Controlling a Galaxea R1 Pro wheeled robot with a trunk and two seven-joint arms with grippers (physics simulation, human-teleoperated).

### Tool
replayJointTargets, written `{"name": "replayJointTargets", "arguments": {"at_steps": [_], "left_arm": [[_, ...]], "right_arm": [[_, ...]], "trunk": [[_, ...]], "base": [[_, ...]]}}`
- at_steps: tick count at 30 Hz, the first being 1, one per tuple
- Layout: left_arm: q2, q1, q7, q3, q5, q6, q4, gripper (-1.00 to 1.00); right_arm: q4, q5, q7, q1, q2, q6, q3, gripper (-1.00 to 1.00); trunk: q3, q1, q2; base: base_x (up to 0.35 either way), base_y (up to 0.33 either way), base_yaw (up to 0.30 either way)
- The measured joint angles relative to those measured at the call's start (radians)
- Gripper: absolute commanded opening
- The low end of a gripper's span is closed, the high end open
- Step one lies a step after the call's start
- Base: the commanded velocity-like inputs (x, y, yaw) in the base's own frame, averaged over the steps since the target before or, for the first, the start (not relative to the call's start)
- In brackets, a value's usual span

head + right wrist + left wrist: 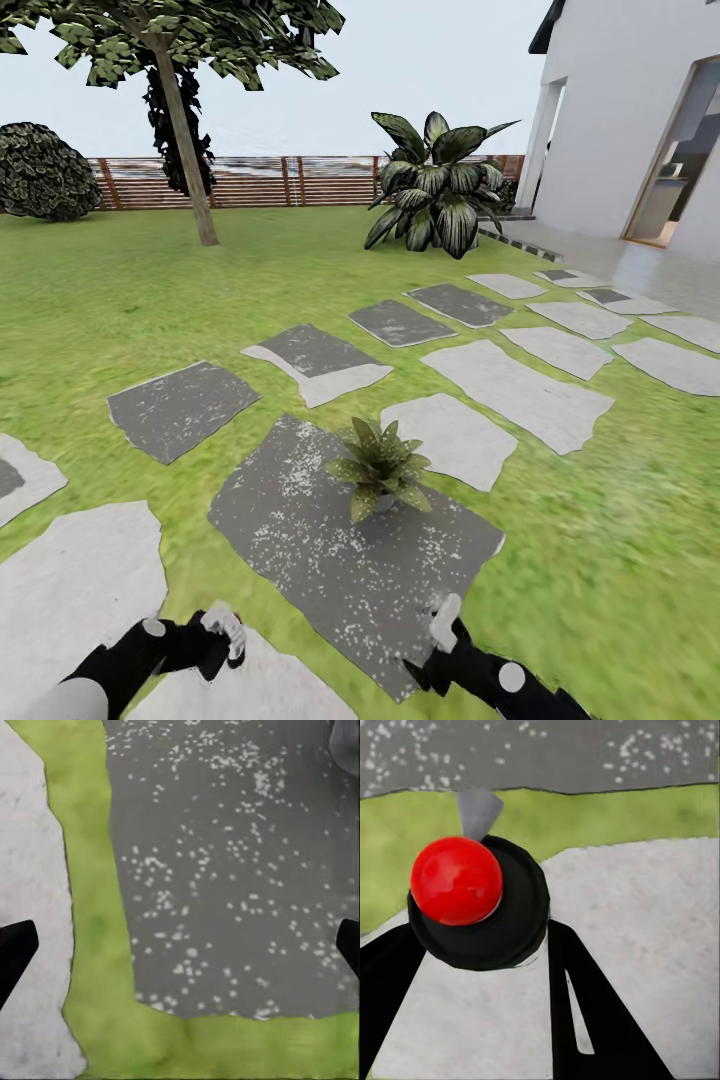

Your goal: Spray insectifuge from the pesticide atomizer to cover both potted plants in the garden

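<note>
One potted plant [380,470], a low rosette of speckled green leaves, stands on a dark stepping stone [330,560] dotted with white specks. My left gripper [222,632] is low at the near left, short of that stone. In the left wrist view my left gripper [480,934] is shut on the pesticide atomizer [506,930]. It is seen end-on as a dark round body with a red ball and a grey cone pointing toward the stone. My right gripper [443,615] hovers over the stone's near edge. My right gripper [180,949] is open with nothing between its fingers.
Pale and dark stepping stones [520,390] cross the lawn toward a white house [620,120]. A big dark-leaved shrub [435,185], a tree [185,130], a round bush [40,170] and a wooden fence [250,180] stand at the back.
</note>
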Motion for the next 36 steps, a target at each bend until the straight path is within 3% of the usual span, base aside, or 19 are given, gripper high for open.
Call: {"name": "replayJointTargets", "arguments": {"at_steps": [2,3,4,6,8,9,12,14,15,16,17,20,22,36], "left_arm": [[-0.002,0.0,0.079,0.011,0.099,-0.001,0.023,-1.0],[-0.007,0.001,0.146,0.015,0.177,-0.002,0.043,-1.0],[-0.013,0.001,0.194,0.016,0.23,-0.003,0.056,-1.0],[-0.035,0.003,0.32,0.017,0.352,-0.011,0.089,-1.0],[-0.066,0.003,0.413,0.017,0.403,-0.05,0.099,-1.0],[-0.086,0.003,0.483,0.018,0.417,-0.068,0.102,-1.0],[-0.111,0.005,0.641,0.019,0.434,-0.09,0.107,-1.0],[-0.127,0.028,0.681,0.02,0.438,-0.099,0.121,-1.0],[-0.148,0.065,0.698,0.016,0.45,-0.114,0.131,-1.0],[-0.172,0.095,0.704,0.019,0.462,-0.119,0.138,-1.0],[-0.176,0.109,0.709,0.021,0.466,-0.12,0.137,-1.0],[-0.175,0.129,0.717,0.02,0.537,-0.122,0.136,-1.0],[-0.172,0.13,0.717,0.019,0.559,-0.122,0.136,-1.0],[-0.179,0.152,0.717,0.018,0.572,-0.122,0.13,-1.0]], "right_arm": [[0.061,-0.007,-0.11,0.001,0.001,-0.025,0.002,1.0],[0.101,-0.02,-0.175,0.002,0.001,-0.064,0.003,1.0],[0.127,-0.031,-0.213,0.002,0.001,-0.095,0.004,1.0],[0.192,-0.087,-0.313,0.002,0.002,-0.156,0.004,1.0],[0.225,-0.164,-0.373,0.003,0.001,-0.174,-0.007,1.0],[0.237,-0.225,-0.394,0.003,0.0,-0.178,-0.013,1.0],[0.269,-0.376,-0.416,0.003,-0.001,-0.18,-0.014,1.0],[0.28,-0.435,-0.419,0.003,-0.001,-0.181,-0.013,1.0],[0.294,-0.462,-0.42,0.008,-0.014,-0.186,-0.015,1.0],[0.301,-0.465,-0.421,0.015,-0.021,-0.196,-0.012,1.0],[0.302,-0.465,-0.421,0.017,-0.021,-0.197,-0.011,1.0],[0.302,-0.465,-0.422,0.024,-0.021,-0.2,-0.011,1.0],[0.303,-0.465,-0.422,0.025,-0.021,-0.201,-0.011,1.0],[0.303,-0.465,-0.422,0.034,-0.019,-0.201,-0.011,1.0]], "trunk": [[0.0,0.0,0.0],[0.0,0.0,0.0],[0.0,0.0,0.0],[0.0,0.0,0.0],[0.0,0.0,0.0],[0.0,0.0,0.0],[0.0,0.0,0.0],[0.0,0.0,0.0],[0.0,0.0,0.0],[0.0,0.0,0.0],[0.0,0.0,0.0],[0.0,0.0,0.0],[0.001,0.0,0.0],[0.013,0.0,0.0]], "base": [[0.0,0.0,0.0],[0.0,0.0,0.0],[0.0,0.0,0.0],[0.0,0.0,0.0],[0.0,0.0,0.0],[0.0,0.0,0.0],[0.0,0.0,0.0],[0.0,0.0,0.0],[0.0,0.0,0.0],[0.0,0.0,0.0],[0.0,0.0,0.149],[0.0,0.0,0.237],[0.0,0.0,0.265],[0.0,0.0,0.234]]}}
